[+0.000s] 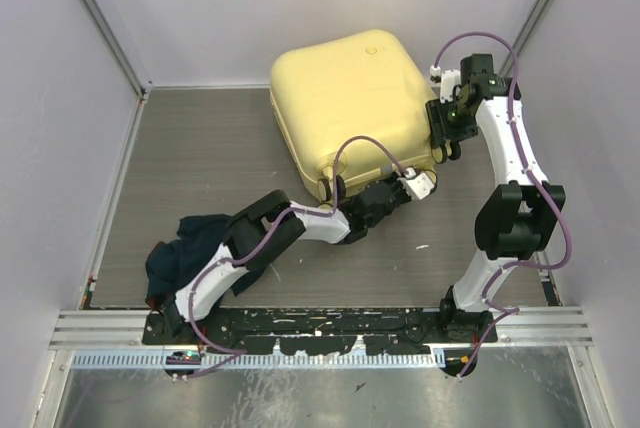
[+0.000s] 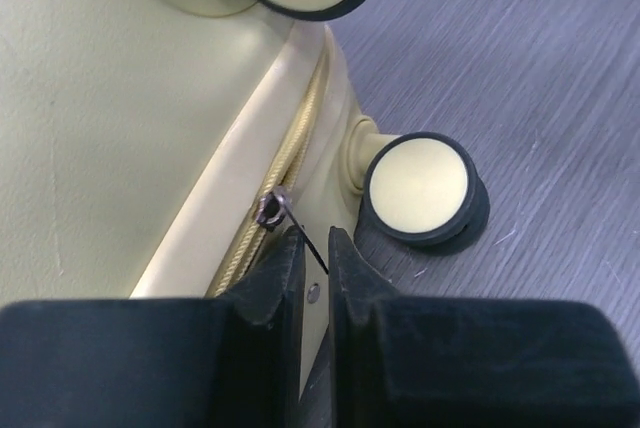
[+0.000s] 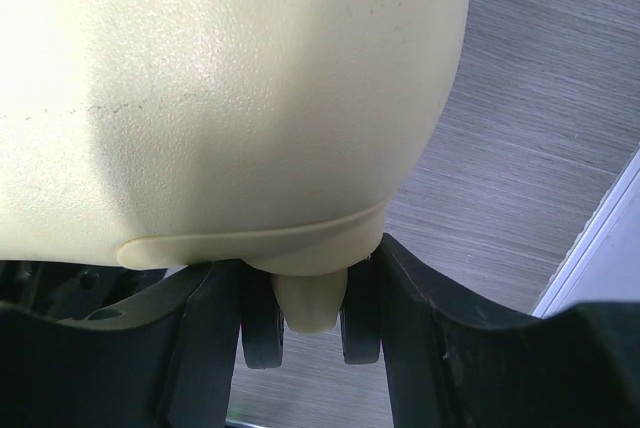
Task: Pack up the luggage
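The luggage (image 1: 350, 108) is a pale-yellow hard-shell suitcase lying closed at the back middle of the table. My left gripper (image 1: 358, 208) is at its near edge. In the left wrist view the left gripper (image 2: 315, 243) is shut on the thin black pull of the zipper slider (image 2: 268, 210), beside a black-rimmed wheel (image 2: 425, 188). My right gripper (image 1: 443, 148) is at the suitcase's right near corner. In the right wrist view the right gripper (image 3: 308, 260) clamps the twin black wheel (image 3: 262, 333) and its yellow stem (image 3: 310, 303) under the shell (image 3: 230, 88).
A heap of dark clothes (image 1: 185, 253) lies on the table at the near left, partly under the left arm. Grey walls (image 1: 60, 98) close in the left, back and right. A metal rail (image 1: 320, 323) runs along the near edge.
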You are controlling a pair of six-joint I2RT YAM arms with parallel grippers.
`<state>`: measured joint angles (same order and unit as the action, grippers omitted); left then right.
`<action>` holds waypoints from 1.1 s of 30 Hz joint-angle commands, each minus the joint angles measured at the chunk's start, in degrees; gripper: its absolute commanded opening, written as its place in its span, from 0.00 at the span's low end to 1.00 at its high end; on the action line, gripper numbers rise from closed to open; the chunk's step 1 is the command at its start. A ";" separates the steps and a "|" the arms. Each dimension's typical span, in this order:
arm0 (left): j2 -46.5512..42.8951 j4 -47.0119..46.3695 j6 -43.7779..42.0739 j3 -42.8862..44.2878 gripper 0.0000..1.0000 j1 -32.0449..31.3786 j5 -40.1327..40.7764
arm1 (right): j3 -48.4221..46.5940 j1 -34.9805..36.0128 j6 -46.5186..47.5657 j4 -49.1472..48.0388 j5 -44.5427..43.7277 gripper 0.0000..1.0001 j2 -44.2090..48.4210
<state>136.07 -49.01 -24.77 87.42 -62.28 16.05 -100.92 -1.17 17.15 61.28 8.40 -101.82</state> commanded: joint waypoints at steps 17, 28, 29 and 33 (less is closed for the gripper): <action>-45.11 22.09 9.37 -21.85 0.71 -0.44 -20.50 | -7.32 -9.12 2.03 -10.83 18.45 0.01 -3.80; -62.71 46.46 23.38 -24.87 0.76 21.26 -33.60 | -5.12 -16.03 14.70 -0.02 18.35 0.40 0.97; -64.35 47.57 24.58 -25.40 0.76 23.30 -34.49 | -8.12 -16.37 13.88 1.87 20.16 0.55 -0.21; -66.28 52.67 26.88 -26.56 0.80 30.64 -38.59 | -26.03 -17.79 5.73 4.70 29.01 0.86 -7.33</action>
<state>72.62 -2.83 -2.26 61.54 -36.34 -16.47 -111.15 -16.12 27.46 65.19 31.27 -107.13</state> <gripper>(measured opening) 0.779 0.782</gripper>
